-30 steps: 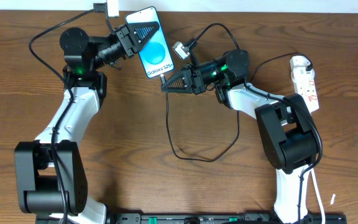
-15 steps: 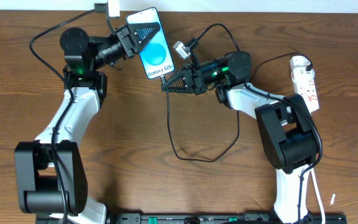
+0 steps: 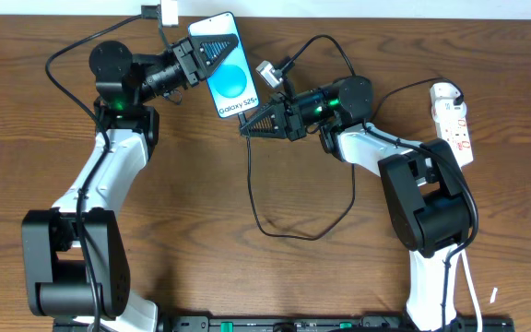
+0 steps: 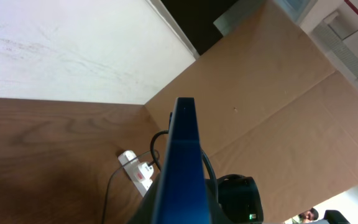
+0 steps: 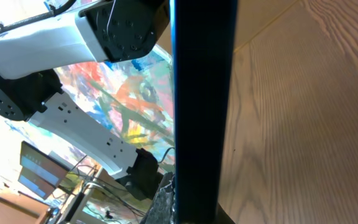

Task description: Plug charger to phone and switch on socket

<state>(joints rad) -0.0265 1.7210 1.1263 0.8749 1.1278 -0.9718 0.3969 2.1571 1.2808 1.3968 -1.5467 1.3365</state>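
Two hands closed: left hand [image 3: 223, 42] grips phone [image 3: 233, 81] reading "Galaxy S25+", right hand [image 3: 245, 129] pinches charger [image 3: 251, 180]

Dark brown wood-grain table [image 3: 247, 286], flat surface, grain running left to right. A long thin black cable [image 3: 289, 236] lies on it in one open loop near the middle. A narrow white power strip [image 3: 454, 122] with red markings lies well apart from that loop near the right edge, rounded end toward the far side. A small white scrap [image 3: 494, 295] lies near the right front corner.
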